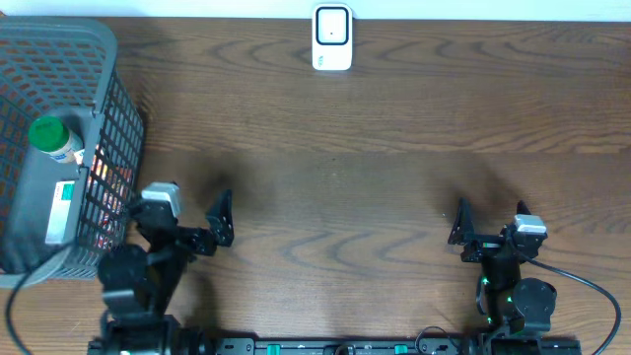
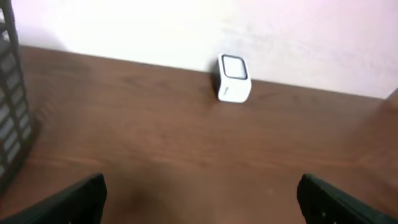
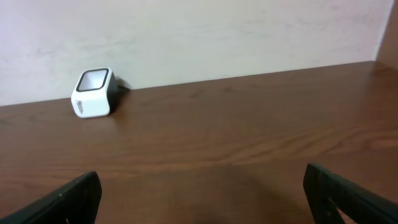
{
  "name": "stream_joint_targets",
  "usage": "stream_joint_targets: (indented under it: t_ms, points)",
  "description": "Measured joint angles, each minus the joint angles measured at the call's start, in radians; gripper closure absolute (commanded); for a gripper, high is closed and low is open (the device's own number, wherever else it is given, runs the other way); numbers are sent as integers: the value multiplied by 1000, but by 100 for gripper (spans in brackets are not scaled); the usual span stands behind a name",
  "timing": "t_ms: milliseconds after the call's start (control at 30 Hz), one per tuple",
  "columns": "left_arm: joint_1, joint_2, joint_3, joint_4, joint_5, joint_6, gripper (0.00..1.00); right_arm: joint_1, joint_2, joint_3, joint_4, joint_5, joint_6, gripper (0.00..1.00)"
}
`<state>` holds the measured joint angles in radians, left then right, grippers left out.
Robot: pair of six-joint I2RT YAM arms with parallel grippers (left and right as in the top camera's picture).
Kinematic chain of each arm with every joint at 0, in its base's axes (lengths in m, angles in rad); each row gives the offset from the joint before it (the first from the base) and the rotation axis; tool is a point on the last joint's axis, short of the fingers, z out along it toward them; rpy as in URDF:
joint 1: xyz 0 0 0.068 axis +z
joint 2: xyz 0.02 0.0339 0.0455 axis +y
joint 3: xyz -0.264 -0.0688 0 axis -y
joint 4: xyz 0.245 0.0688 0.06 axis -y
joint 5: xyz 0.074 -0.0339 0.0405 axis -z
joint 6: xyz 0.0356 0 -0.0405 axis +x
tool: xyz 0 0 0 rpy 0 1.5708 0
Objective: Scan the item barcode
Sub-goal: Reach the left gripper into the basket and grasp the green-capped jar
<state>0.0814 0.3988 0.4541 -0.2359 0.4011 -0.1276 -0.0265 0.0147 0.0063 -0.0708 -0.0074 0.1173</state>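
The white barcode scanner (image 1: 332, 37) stands at the table's far edge; it also shows in the left wrist view (image 2: 233, 78) and the right wrist view (image 3: 93, 93). The items lie in a grey mesh basket (image 1: 108, 79) at the far left: a bottle with a green cap (image 1: 51, 137) and a flat pack with a green label (image 1: 64, 209). My left gripper (image 1: 179, 217) hovers just right of the basket, open and empty (image 2: 201, 200). Open and empty too, my right gripper (image 1: 491, 227) sits near the front right (image 3: 202, 200).
The basket's dark wall (image 2: 9, 112) fills the left edge of the left wrist view. A black cable (image 1: 592, 291) runs from the right arm's base at the front right. Bare brown tabletop (image 1: 335, 197) lies between the two arms and the scanner.
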Motion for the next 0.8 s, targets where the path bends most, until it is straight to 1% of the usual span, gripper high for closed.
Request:
stream_joint_targets:
  t_ms: [67, 167, 267, 333, 433, 533, 633, 700, 800]
  points:
    - [0, 74, 125, -98, 12, -2, 2, 0, 0, 0, 0, 0, 0, 1]
    - [1, 184, 305, -198, 50, 18, 2, 0, 0, 0, 0, 0, 0, 1]
    - [1, 277, 465, -224, 138, 85, 2, 0, 1, 0, 0, 0, 0, 1]
    - [1, 318, 547, -212, 181, 117, 2, 0, 1, 0, 0, 0, 0, 1]
    - [18, 381, 670, -251, 181, 125, 2, 0, 1, 0, 0, 0, 0, 1]
    - [88, 481, 826, -350, 142, 105, 2, 0, 2, 0, -1, 0, 0, 1]
    - [211, 644, 1035, -505, 117, 80, 2, 0, 2, 0, 0, 0, 0, 1]
    - [312, 777, 1191, -601, 103, 41, 2, 0, 2, 0, 0, 0, 0, 1]
    - [438, 946, 1353, -691, 69, -36, 2, 0, 3, 0, 0, 0, 0, 1]
